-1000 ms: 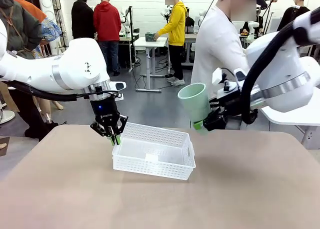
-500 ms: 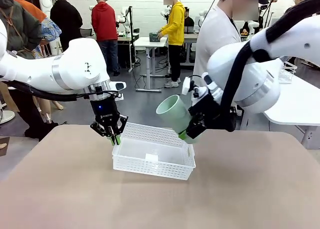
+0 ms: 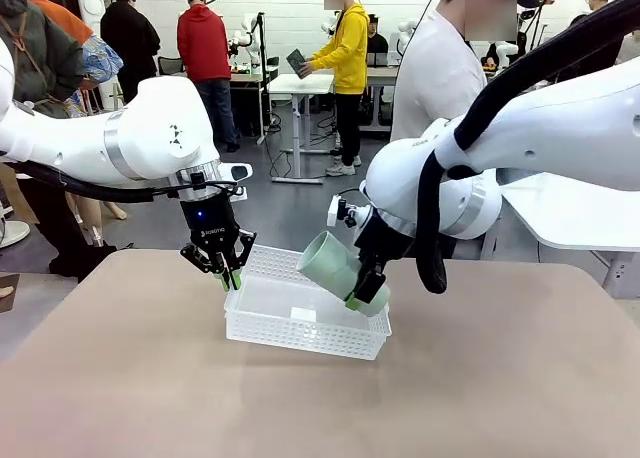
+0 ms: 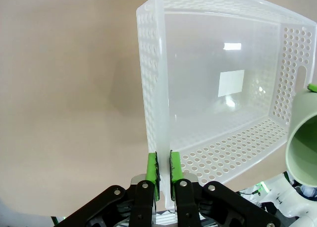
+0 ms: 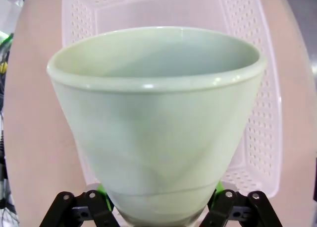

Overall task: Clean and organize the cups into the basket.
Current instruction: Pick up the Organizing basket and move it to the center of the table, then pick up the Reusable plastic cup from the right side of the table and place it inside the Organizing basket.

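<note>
The left gripper is clamped tight on the near left wall of the white basket, its green pads pinching the lattice wall between them right at the rim. The right gripper grasps the pale green cup near its base, one finger on each side. The cup tilts with its open mouth turned toward the left gripper and hangs over the basket's right end, just above the rim. The basket rests on the tan table directly below both grippers.
</note>
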Tool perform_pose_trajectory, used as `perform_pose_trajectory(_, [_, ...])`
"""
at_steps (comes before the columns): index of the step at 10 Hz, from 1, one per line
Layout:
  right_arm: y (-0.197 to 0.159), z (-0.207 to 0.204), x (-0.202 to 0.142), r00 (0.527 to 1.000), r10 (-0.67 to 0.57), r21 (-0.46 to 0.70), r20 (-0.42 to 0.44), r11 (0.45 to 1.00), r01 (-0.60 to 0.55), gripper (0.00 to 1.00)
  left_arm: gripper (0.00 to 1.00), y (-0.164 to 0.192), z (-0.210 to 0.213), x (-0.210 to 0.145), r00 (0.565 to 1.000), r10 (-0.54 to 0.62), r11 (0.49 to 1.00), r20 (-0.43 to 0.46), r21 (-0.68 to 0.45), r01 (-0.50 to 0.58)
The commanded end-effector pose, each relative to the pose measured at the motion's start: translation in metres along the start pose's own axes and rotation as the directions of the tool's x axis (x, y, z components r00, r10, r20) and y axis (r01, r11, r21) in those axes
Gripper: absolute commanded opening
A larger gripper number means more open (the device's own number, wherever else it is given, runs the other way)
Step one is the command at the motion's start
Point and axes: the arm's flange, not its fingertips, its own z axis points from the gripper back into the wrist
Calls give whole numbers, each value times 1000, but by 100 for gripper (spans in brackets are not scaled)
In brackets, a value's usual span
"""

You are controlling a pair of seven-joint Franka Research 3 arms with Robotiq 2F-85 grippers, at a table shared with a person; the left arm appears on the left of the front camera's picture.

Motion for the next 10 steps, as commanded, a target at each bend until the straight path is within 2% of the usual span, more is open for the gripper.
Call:
perform_pose_trajectory(1, [-8,-6,14,999,-4,30,-35,1000,5,80,0,0,0,-1,1000,3,1000,10,0,-3])
perform_pose_trajectory(8, [-6,-41,10,991,33,97,-130,995,-20,80,0,0,0,-1,1000,3,1000,10,0,-3])
perform_pose_trajectory(9, [-6,-41,10,991,33,99,-127,995,-21,94,0,0,0,-1,1000,3,1000,10,0,-3])
perform_pose_trajectory(10, [-5,-41,10,992,35,104,-123,994,-22,100,0,0,0,-1,1000,3,1000,10,0,-3])
